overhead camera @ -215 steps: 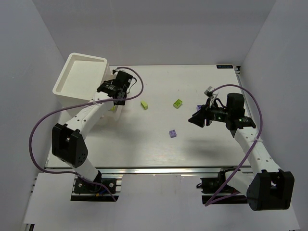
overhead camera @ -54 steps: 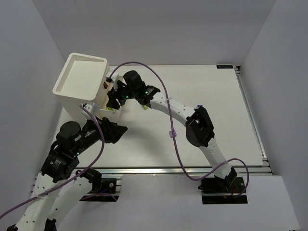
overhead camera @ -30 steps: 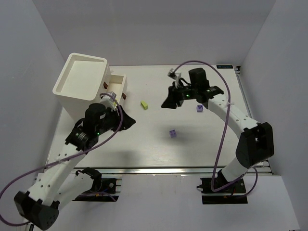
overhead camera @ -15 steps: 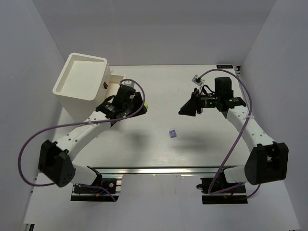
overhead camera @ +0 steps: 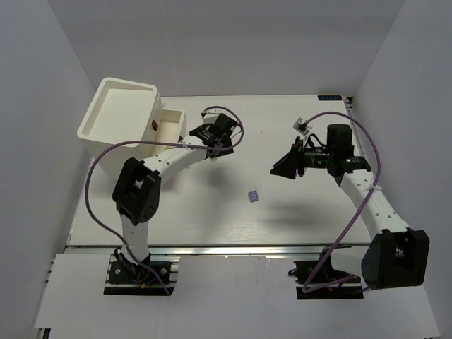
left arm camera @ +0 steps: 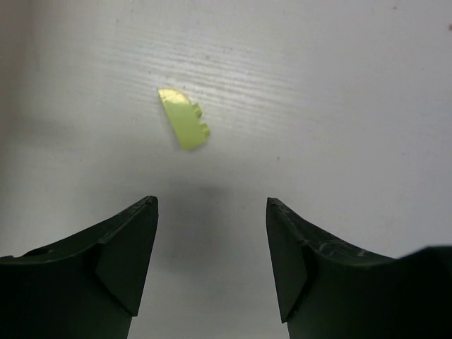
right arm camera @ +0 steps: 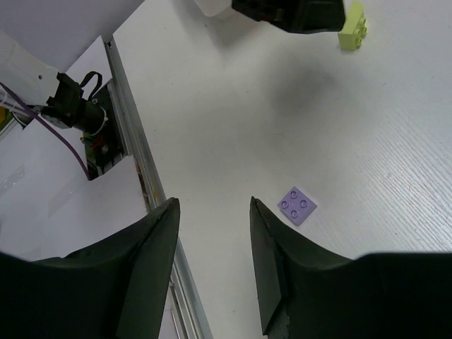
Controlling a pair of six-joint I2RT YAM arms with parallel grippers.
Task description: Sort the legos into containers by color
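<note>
A yellow-green lego (left arm camera: 183,119) lies on the white table just ahead of my open, empty left gripper (left arm camera: 212,201). It also shows in the right wrist view (right arm camera: 352,32), beside the left gripper (right arm camera: 296,14). From above, the left gripper (overhead camera: 212,143) hangs over that spot, right of the cream-white box (overhead camera: 120,116). One container, a drawer (overhead camera: 171,126), is pulled out of the box. A lavender lego (overhead camera: 253,196) lies mid-table and shows in the right wrist view (right arm camera: 297,205). My right gripper (overhead camera: 282,168) is open, empty and raised to its right (right arm camera: 214,201).
The box's recessed top stands high at the far left. A brown knob (overhead camera: 155,124) shows on its front. The metal rail (right arm camera: 134,148) along the table's near edge and the left arm's base (right arm camera: 78,113) show at the left of the right wrist view.
My left gripper has moved right, away from the box, and now hangs over the yellow-green lego. My right gripper is back almost where it was. The lavender lego has not moved.
</note>
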